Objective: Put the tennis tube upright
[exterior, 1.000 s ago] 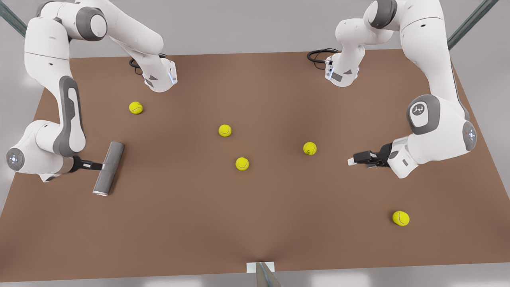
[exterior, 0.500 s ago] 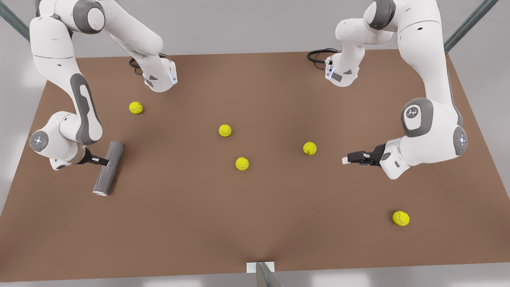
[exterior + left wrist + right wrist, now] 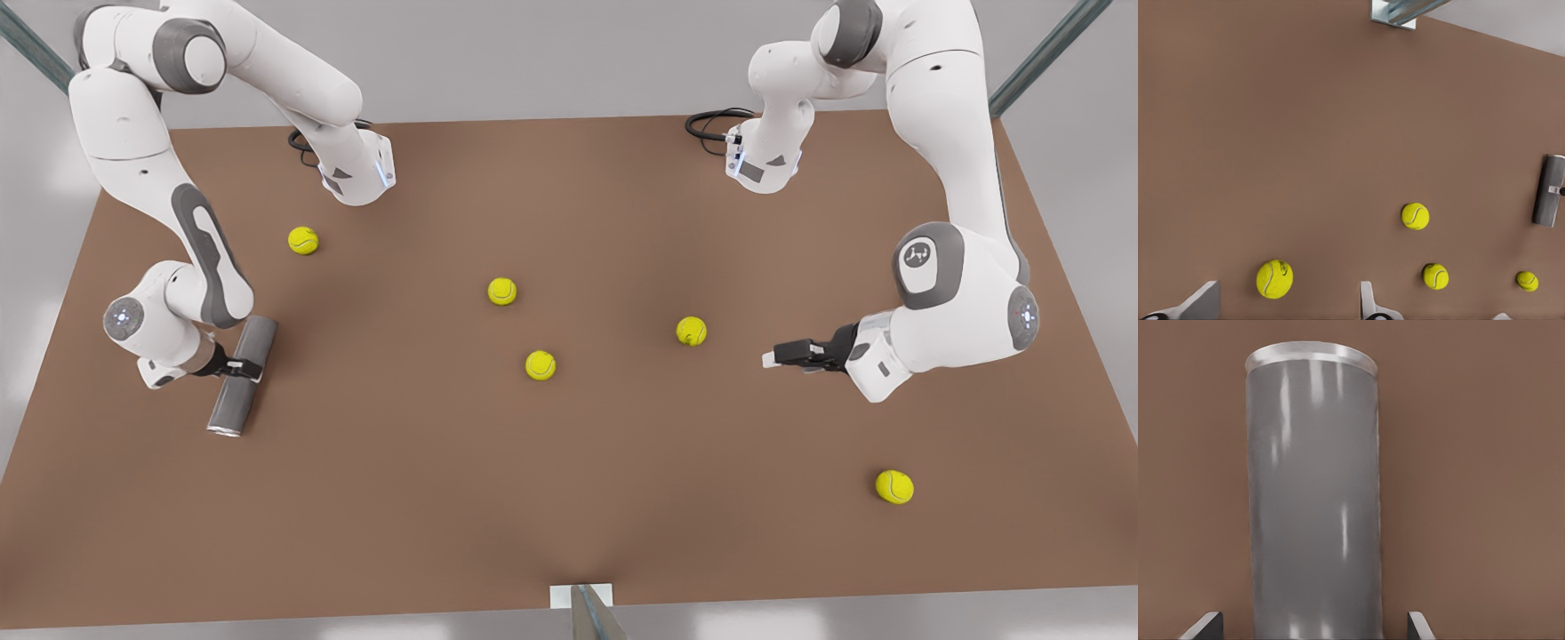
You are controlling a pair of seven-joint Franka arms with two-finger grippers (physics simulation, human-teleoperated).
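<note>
At the front view's left, right pincer (image 3: 246, 366) straddles the dark-grey cylindrical tennis tube (image 3: 242, 376) near mid-length, fingers (image 3: 1205, 625) spread on either side with a gap to the wall, not clamped. Tube lies flat on the brown tabletop (image 3: 569, 498), silvery rim end (image 3: 225, 431) toward the camera side, other end just beside the arm's wrist. At the front view's right, left pincer (image 3: 772, 358) hovers over bare tabletop, spread wide, holding nothing, well apart from the tube. Nearest yellow tennis ball (image 3: 691, 331) sits just off its tips; four more balls (image 3: 540, 365) scattered on the table, one (image 3: 893, 486) of them near the right front corner.
</note>
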